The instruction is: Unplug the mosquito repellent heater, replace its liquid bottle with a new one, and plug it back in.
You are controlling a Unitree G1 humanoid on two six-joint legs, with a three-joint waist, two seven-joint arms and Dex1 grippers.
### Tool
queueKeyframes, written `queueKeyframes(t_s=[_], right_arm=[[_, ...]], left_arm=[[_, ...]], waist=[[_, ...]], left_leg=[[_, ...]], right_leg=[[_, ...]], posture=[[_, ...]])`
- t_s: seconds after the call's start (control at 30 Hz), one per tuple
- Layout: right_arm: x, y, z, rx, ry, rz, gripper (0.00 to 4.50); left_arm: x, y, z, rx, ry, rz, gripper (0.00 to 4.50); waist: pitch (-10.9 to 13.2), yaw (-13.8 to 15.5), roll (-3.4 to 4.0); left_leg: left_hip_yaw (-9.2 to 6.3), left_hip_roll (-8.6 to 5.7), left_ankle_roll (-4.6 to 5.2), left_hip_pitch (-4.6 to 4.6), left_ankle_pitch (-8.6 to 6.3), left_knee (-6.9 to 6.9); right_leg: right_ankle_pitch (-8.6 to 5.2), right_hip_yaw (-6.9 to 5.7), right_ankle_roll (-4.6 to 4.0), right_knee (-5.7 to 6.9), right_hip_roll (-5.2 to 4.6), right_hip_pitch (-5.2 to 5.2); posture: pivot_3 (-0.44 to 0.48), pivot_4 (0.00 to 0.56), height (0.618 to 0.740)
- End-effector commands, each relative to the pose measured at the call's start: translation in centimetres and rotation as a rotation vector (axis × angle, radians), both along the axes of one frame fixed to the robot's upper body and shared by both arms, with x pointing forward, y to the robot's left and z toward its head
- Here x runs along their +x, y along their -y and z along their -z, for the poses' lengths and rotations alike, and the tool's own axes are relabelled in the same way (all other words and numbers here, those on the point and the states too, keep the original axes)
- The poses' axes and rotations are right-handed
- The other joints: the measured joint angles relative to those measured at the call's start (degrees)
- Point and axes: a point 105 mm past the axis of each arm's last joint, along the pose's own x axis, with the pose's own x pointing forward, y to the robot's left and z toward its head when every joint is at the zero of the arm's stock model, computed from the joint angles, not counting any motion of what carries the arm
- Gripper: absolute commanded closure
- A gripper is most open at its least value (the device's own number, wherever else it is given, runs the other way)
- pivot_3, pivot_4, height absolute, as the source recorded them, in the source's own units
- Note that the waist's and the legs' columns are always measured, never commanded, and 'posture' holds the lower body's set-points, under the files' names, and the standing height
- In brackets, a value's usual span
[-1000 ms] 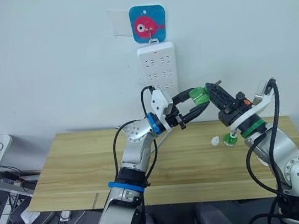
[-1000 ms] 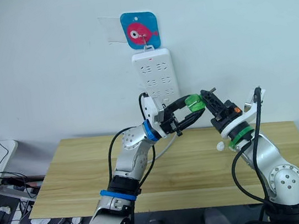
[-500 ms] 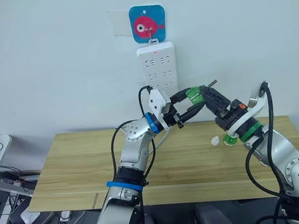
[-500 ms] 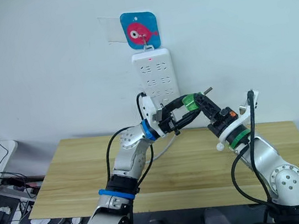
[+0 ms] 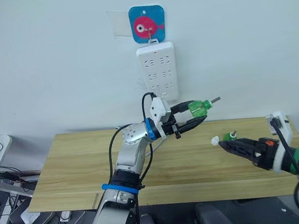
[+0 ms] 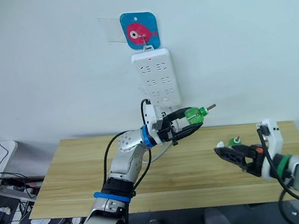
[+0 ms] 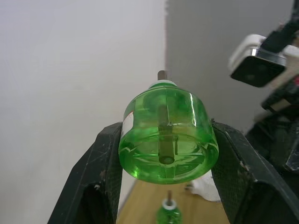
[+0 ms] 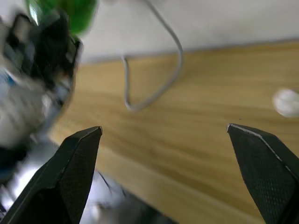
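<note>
Green liquid bottle (image 7: 166, 140) sits off the desk (image 5: 79, 166), gripped by its clear body in the left gripper (image 5: 195, 111), jaws clenched on either side; it lies roughly level in the air with its wick (image 5: 213, 100) and neck pointing toward the robot's right; likely held that way so the threaded end stays free for the other arm.

Right gripper (image 5: 228, 145) is high over the desk's right part, jaws spread wide and empty, well apart from the held bottle.

On the desk just beyond it stand a second small green bottle (image 5: 231, 135) and, just beside that, a small white piece (image 5: 215, 140); too small to tell whether this is the heater or a cap.

White power strip (image 5: 157, 69) hangs on the wall from a blue plaque with a pink fish (image 5: 148, 23); its sockets look bare, so the heater is judged unplugged; a grey cable (image 8: 154, 88) loops onto the desk below.

No brand, label or writing can be read on bottle, strip or plaque.
</note>
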Motion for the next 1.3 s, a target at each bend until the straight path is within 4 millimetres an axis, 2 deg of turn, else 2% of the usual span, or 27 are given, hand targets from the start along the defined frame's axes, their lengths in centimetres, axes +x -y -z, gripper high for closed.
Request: queueKeyframes(t_s=[0.03, 0.1, 0.2, 0.33, 0.67, 0.97, 1.3], right_arm=[[0.1, 4.4, 1.5, -0.254, -0.052, 0.004, 0.02], [0.7, 7.1, 2.0, -0.359, -0.084, 0.036, 0.02], [1.8, 9.8, 2.1, -0.444, -0.109, 0.051, 0.02], [2.8, 11.8, 2.7, -0.550, -0.139, 0.014, 0.02], [4.0, 13.6, 5.3, -0.646, -0.206, -0.083, 0.02], [5.5, 15.2, 7.2, -0.649, -0.247, -0.084, 0.02], [5.7, 15.9, 8.9, -0.638, -0.273, -0.097, 0.02]], left_arm=[[-1.1, -0.2, 0.0, 0.025, 0.023, 0.088, 2.24], [-1.9, -0.3, 0.5, 0.053, 0.014, 0.145, 2.24], [-2.9, -0.4, 1.0, 0.080, -0.002, 0.213, 2.24], [-3.2, -0.5, 1.1, 0.085, -0.008, 0.228, 2.24], [-3.9, -1.0, 1.1, 0.067, -0.040, 0.193, 2.24], [-4.0, -1.5, 1.2, 0.072, -0.051, 0.168, 2.24], [-3.7, -2.0, 1.0, 0.082, -0.049, 0.139, 2.24]], waist=[[0.04, 0.02, -0.02], [0.21, 0.04, -0.08], [0.87, -0.07, -0.12], [1.85, 0.24, -0.07], [4.02, 0.69, -0.06], [5.13, 1.26, -0.03], [6.09, 1.33, -0.04]], left_leg=[[0.01, 0.00, 0.00, 0.00, 0.00, -0.02], [0.04, 0.00, 0.00, 0.02, 0.00, 0.00], [0.08, 0.01, 0.00, 0.09, 0.00, 0.01], [0.05, 0.02, 0.00, 0.10, 0.00, 0.03], [0.03, -0.01, 0.00, 0.03, -0.01, 0.02], [0.03, -0.06, 0.00, 0.01, 0.00, 0.04], [0.01, -0.08, -0.01, -0.01, 0.00, 0.03]], right_leg=[[-0.03, 0.00, 0.05, -0.01, 0.00, 0.00], [-0.08, 0.03, 0.14, -0.02, -0.01, 0.00], [-0.10, 0.07, 0.18, -0.03, -0.01, 0.06], [-0.08, 0.05, 0.15, -0.02, -0.01, 0.07], [0.02, 0.02, -0.03, -0.02, -0.08, 0.04], [0.04, 0.01, 0.00, -0.02, -0.18, 0.03], [0.04, -0.03, 0.00, -0.01, -0.24, 0.03]], posture=[[-0.027, 0.203, 0.740], [-0.024, 0.213, 0.740], [-0.015, 0.234, 0.740], [-0.005, 0.255, 0.740], [0.031, 0.292, 0.740], [0.050, 0.305, 0.740], [0.079, 0.320, 0.740]])
